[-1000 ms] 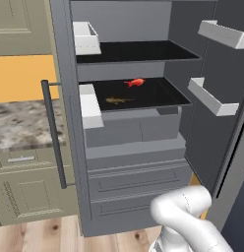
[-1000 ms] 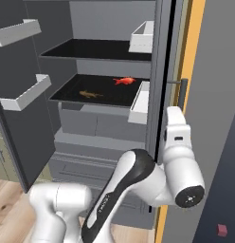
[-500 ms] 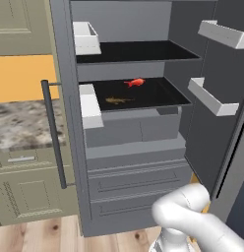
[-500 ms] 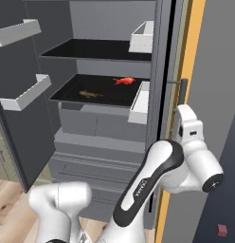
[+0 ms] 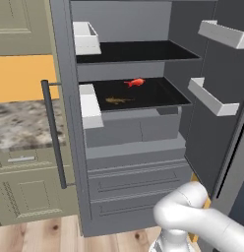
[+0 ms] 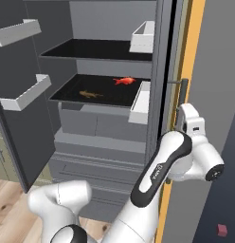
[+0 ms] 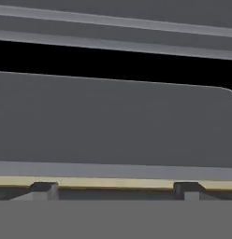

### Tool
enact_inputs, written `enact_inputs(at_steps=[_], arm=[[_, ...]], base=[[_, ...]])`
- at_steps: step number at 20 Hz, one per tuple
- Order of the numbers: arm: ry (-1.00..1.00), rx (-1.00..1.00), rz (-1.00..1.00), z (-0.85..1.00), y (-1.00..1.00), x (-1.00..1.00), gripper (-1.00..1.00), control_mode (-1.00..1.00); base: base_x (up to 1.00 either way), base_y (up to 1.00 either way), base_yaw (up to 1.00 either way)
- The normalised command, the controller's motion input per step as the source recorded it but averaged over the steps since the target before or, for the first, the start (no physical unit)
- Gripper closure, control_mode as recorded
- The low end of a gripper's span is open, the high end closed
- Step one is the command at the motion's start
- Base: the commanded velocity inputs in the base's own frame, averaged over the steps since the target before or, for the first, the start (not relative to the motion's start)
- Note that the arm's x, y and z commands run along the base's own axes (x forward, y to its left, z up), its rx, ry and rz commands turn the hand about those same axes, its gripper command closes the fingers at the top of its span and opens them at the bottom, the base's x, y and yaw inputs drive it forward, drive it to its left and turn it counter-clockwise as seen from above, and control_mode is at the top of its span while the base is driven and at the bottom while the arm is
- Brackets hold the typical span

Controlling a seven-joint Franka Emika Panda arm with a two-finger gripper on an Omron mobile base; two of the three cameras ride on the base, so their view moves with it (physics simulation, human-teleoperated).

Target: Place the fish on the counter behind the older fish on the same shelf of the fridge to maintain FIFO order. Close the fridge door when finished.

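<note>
- The tall dark grey two-door fridge stands with both doors open; the bright red-orange toy-like fish lies on the flat black shelf with a grey front rim, toward its back; the slim dull brown-tan older fish lies on the same shelf, nearer the front and a little to the left; the two are near each other but apart
- The left base view alone takes in the mottled grey-brown and white marble-look counter left of the fridge, past a long dark vertical bar handle
- The right base view alone shows the white arm reaching up by the right door's edge, beside a long dark handle
- The hand view looks close at a flat dark grey panel; the gripper shows two small dark fingertips set well apart with nothing between them
</note>
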Motion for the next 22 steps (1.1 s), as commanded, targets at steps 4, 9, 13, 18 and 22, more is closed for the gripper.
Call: enact_inputs(at_steps=[4, 9, 13, 18, 22], arm=[[0.00, 0.00, 0.05, -0.33, -0.20, 0.43, -1.00, -1.00], [0.00, 0.00, 0.07, -0.26, -0.01, 0.33, -1.00, -1.00], [-0.07, 0.00, 0.09, -0.02, -0.40, 0.00, -1.00, -1.00], [0.00, 0.00, 0.09, -0.31, -0.06, 0.16, -1.00, -1.00], [0.00, -0.01, 0.07, -0.42, 0.78, 0.24, -1.00, -1.00]], base=[[0.00, 0.00, 0.00], [0.00, 0.00, 0.00], [0.00, 0.00, 0.00], [0.00, 0.00, 0.00], [0.00, 0.00, 0.00]])
